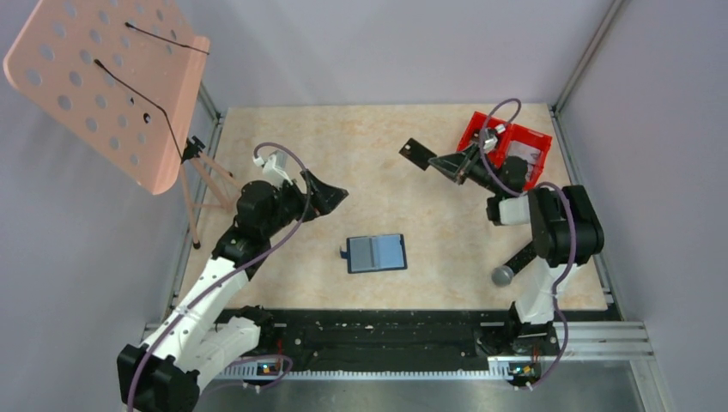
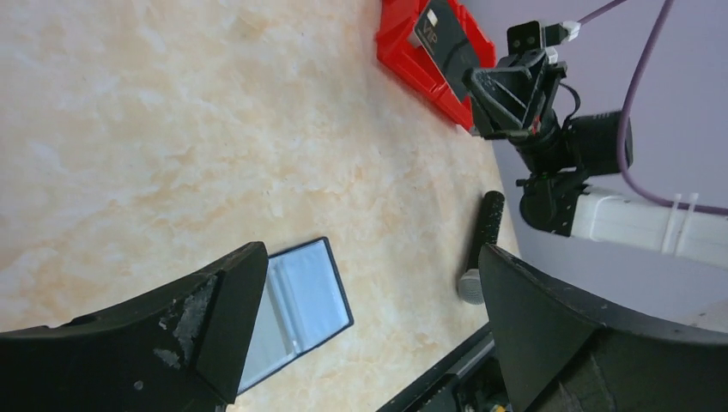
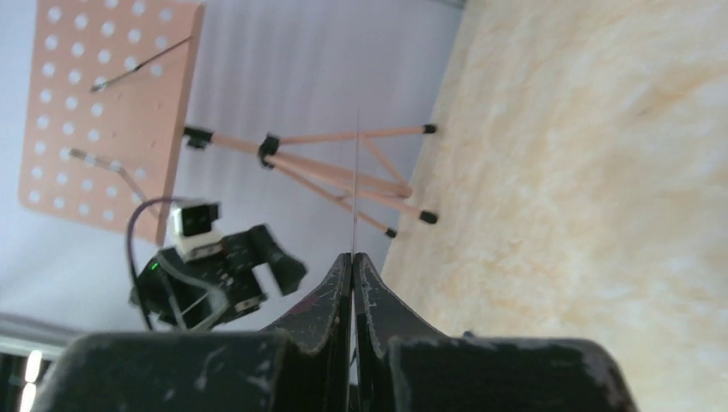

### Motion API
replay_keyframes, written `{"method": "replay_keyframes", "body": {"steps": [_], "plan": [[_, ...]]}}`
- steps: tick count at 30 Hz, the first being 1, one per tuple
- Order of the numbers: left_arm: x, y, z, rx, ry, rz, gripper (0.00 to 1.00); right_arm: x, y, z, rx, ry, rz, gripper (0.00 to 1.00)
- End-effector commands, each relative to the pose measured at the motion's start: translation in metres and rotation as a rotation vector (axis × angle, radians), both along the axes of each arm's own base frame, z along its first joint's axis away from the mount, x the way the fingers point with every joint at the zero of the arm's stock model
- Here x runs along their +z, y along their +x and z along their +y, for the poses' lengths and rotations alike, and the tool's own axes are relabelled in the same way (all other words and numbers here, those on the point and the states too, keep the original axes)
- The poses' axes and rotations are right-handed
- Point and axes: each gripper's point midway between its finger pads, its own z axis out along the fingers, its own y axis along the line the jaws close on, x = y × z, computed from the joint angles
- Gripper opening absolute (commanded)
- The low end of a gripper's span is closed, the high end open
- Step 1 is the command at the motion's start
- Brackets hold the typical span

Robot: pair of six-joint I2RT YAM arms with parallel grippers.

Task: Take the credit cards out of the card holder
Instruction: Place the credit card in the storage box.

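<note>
The card holder (image 1: 375, 252) lies open on the table's middle, navy rim and pale blue-grey inner faces up; it also shows in the left wrist view (image 2: 300, 300). My right gripper (image 1: 436, 160) is shut on a black credit card (image 1: 417, 153) and holds it in the air left of the red bin. In the right wrist view the card (image 3: 354, 180) is edge-on, a thin line rising from the closed gripper (image 3: 353, 256). A dark card marked VIP (image 2: 436, 36) shows at that gripper's tips. My left gripper (image 1: 330, 197) is open and empty, up-left of the holder.
A red two-compartment bin (image 1: 506, 142) stands at the back right, pale items in it. A black microphone with a grey head (image 1: 502, 275) lies by the right arm's base. A pink perforated stand (image 1: 112, 86) on a tripod (image 1: 206, 180) stands at the left edge.
</note>
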Motion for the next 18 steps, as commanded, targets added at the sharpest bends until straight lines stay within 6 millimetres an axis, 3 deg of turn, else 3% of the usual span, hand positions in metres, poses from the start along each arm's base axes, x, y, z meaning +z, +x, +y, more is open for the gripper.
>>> {"method": "replay_keyframes", "body": {"steps": [1, 6, 14, 18], "plan": [[0.010, -0.005, 0.018, -0.009, 0.210, -0.054, 0.98, -0.015, 0.036, -0.035, -0.070, -0.199, 0.041, 0.00], [0.016, -0.006, 0.030, -0.009, 0.328, -0.080, 0.98, -0.046, 0.074, -0.095, -0.217, -0.541, 0.157, 0.00], [0.013, -0.011, 0.044, -0.009, 0.436, -0.089, 0.98, -0.042, 0.097, -0.183, -0.312, -0.622, 0.277, 0.00], [0.008, -0.011, 0.047, 0.007, 0.443, -0.099, 0.98, -0.038, 0.107, -0.207, -0.333, -0.654, 0.318, 0.00]]}}
